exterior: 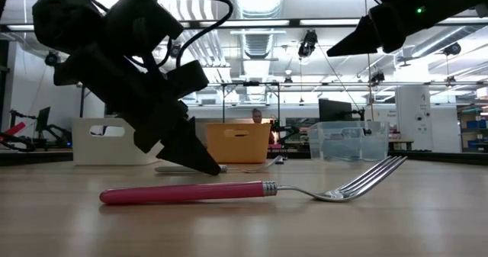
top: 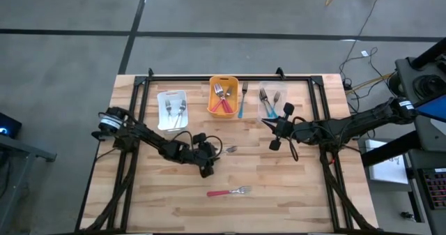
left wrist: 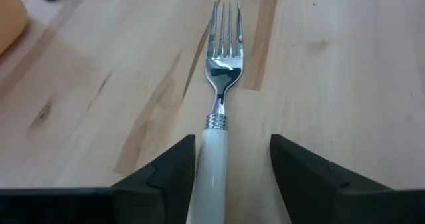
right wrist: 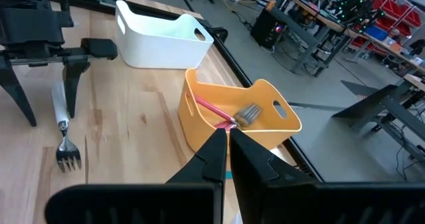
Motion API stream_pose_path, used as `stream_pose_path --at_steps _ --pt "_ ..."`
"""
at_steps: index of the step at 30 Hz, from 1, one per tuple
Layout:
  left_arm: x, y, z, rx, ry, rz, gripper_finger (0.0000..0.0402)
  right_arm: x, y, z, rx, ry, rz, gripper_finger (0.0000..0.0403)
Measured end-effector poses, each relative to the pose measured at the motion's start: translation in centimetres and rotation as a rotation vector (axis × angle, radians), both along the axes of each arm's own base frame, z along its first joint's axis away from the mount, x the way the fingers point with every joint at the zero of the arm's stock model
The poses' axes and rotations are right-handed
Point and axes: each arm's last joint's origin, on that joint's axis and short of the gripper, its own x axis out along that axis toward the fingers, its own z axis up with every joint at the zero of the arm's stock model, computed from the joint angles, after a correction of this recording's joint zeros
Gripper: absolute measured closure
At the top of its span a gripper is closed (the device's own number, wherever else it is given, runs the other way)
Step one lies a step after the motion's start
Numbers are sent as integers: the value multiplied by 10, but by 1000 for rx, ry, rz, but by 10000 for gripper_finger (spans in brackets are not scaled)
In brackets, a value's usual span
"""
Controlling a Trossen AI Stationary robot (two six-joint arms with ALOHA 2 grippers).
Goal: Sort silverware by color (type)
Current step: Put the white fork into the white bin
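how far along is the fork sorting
Mostly done: forks already lie in the white bin, orange bin and clear bin. In hand: the left hand is open around the white-handled fork on the table. Left: the pink-handled fork and the teal one beside the orange bin. The right hand waits shut.

Light: bright, even, from ceiling strip lamps (exterior: 259, 1) seen in the low view.
Glare: lamps blow out white; fork head (left wrist: 222, 68) glints.
Shadows: soft, faint on the bench (top: 279, 186).
Focus: low view's background soft.
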Motion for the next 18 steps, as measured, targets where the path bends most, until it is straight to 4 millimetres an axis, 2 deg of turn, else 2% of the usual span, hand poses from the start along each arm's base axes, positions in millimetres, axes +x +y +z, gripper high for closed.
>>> stream_pose_path --at_steps 6,14,18 --pt "-2 0 -13 -15 28 18 266 0 0 0 0 0 0 392" --pt "-1 0 -21 -23 15 37 362 0 0 0 0 1 0 392" --pt "0 0 -21 -39 -12 82 371 0 0 0 0 1 0 392"
